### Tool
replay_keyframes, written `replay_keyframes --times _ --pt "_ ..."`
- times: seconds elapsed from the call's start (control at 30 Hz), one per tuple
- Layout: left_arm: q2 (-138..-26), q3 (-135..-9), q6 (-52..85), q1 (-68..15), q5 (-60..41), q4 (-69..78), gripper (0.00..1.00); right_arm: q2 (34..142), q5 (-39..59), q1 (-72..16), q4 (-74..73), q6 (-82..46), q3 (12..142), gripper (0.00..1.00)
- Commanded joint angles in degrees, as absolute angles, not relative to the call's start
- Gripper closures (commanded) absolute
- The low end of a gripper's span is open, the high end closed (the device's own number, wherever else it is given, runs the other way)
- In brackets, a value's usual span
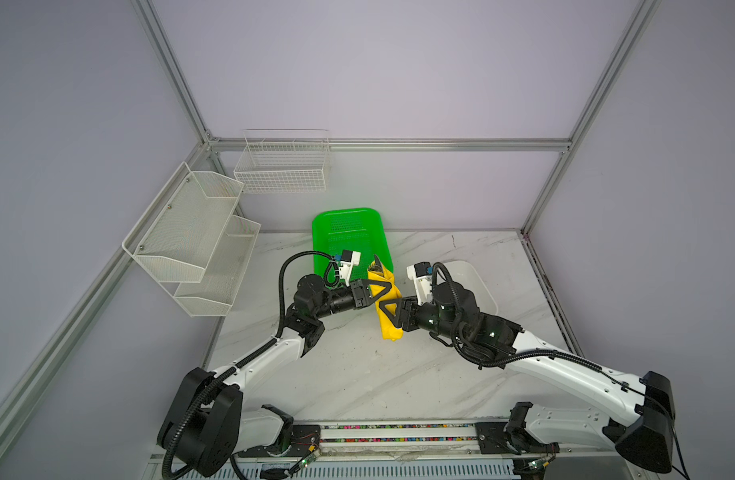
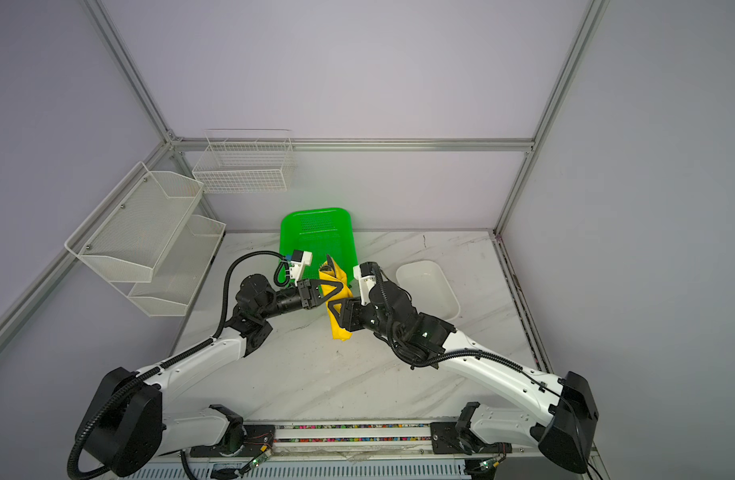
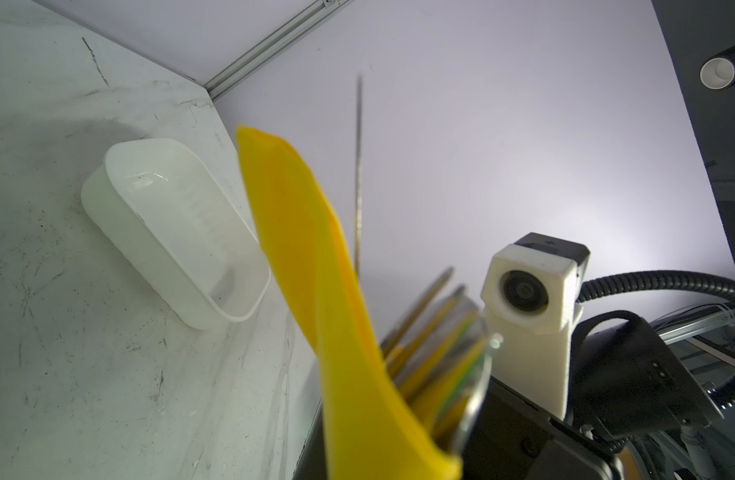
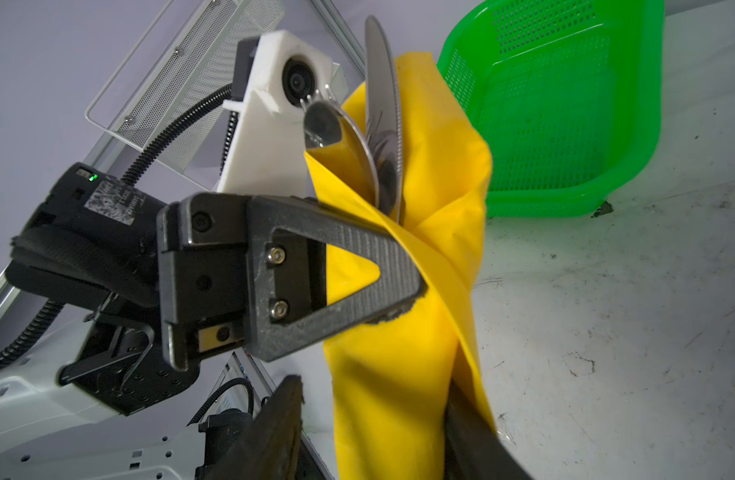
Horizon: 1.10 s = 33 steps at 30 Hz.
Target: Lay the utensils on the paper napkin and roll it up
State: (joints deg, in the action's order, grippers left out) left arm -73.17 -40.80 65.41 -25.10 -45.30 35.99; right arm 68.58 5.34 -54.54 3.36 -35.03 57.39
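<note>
Napkin [image 1: 388,328] rolled around utensils [image 4: 382,104], held tilted just beside green basket [image 1: 349,232], left end effector [image 1: 380,293] clamped on its upper part, right end effector [image 1: 384,309] closing around it lower down, utensil tips poking out top.

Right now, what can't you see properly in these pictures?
- Utensils: handles hidden inside the rolled napkin in every view; only the tops poke out.
- Right gripper: right wrist view cuts its fingers off at the edge, so squeezing or just straddling the napkin is unclear.
- Utensil tips: blurry in the left wrist view, too close.
- White tray: partly behind the right arm in a top view.
</note>
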Motion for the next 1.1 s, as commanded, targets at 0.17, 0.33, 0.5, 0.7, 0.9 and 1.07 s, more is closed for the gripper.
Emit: replay_keyframes --times 0.17,0.33,0.5,0.7,0.9,1.07 --pt "-70.0 -48.0 66.8 -24.9 -47.3 40.5 0.95 67.6 13.2 -52.2 -2.8 -35.6 54.6 0.51" --pt "-70.1 -48.5 67.0 -24.9 -47.6 40.7 0.95 68.8 17.9 -52.2 -6.1 -36.1 54.1 0.54" --pt "-70.1 -48.5 67.4 -24.9 -47.7 41.3 0.95 69.5 20.0 -52.0 -7.4 -35.5 54.4 0.55" --pt "-70.0 -48.8 68.2 -24.9 -47.9 42.5 0.94 70.3 21.7 -51.3 -8.1 -35.4 54.3 0.56" --pt "-69.8 -48.8 68.1 -24.9 -47.8 42.9 0.94 70.2 24.1 -50.0 -10.7 -36.8 53.1 0.66" --pt "-69.9 -48.3 66.9 -24.9 -47.5 41.8 0.90 69.7 25.9 -48.6 -12.8 -38.2 52.0 0.74"
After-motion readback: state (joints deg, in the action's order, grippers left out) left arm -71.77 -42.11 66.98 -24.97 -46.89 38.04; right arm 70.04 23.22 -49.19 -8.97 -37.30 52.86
